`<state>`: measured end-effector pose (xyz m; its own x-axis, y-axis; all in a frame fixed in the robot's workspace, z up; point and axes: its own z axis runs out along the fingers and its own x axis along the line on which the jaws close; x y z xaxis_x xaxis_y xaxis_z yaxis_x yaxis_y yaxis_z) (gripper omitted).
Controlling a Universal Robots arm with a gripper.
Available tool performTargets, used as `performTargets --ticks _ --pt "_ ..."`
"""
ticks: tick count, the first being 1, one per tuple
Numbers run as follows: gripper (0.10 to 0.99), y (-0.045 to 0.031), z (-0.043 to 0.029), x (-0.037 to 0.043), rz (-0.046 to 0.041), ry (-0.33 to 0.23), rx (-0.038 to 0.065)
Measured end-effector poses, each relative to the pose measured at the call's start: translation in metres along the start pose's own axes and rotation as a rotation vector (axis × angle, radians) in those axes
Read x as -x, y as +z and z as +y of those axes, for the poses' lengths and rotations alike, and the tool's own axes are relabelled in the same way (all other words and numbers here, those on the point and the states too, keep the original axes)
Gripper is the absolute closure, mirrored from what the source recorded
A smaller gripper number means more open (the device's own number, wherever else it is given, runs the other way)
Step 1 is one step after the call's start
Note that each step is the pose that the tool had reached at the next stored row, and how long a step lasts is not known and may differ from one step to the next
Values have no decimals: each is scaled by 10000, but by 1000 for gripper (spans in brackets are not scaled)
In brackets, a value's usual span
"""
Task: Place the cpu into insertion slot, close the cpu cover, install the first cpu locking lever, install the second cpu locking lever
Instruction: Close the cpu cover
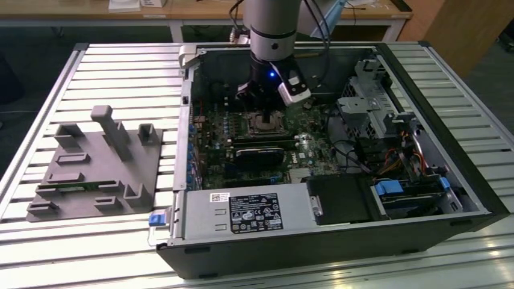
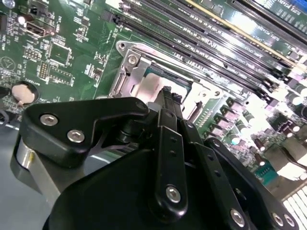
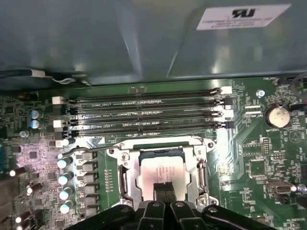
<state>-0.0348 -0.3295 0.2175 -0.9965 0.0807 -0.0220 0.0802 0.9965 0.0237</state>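
My arm [image 1: 273, 24] comes straight down into the open computer case [image 1: 321, 256], entering near its twelve o'clock edge in the exterior view, with the wrist vertical. My gripper [image 1: 259, 103] hangs over the insertion slot [image 1: 263, 124], fingers pressed together with nothing pinched between them.

In the first wrist view the gripper [image 3: 165, 190] sits right at the edge of the cpu [image 3: 158, 170], and my own black linkage hides the chip's near side. I cannot tell whether the tips touch the metal.

The cpu lies flat inside the slot, and the silvery cpu cover [image 3: 200, 167] frames it. I cannot make out whether that cover is fully down. The memory slots [image 3: 144, 115] run just beside the socket.

In the exterior view a grey fixture [image 1: 96, 168] lies at nine o'clock of the case.
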Motion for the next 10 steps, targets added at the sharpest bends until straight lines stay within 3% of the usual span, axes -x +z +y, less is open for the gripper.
performTargets --ticks 7,10 --pt "980 -202 5 5 -26 -1 2" --pt "980 -234 6 5 -36 -1 4"
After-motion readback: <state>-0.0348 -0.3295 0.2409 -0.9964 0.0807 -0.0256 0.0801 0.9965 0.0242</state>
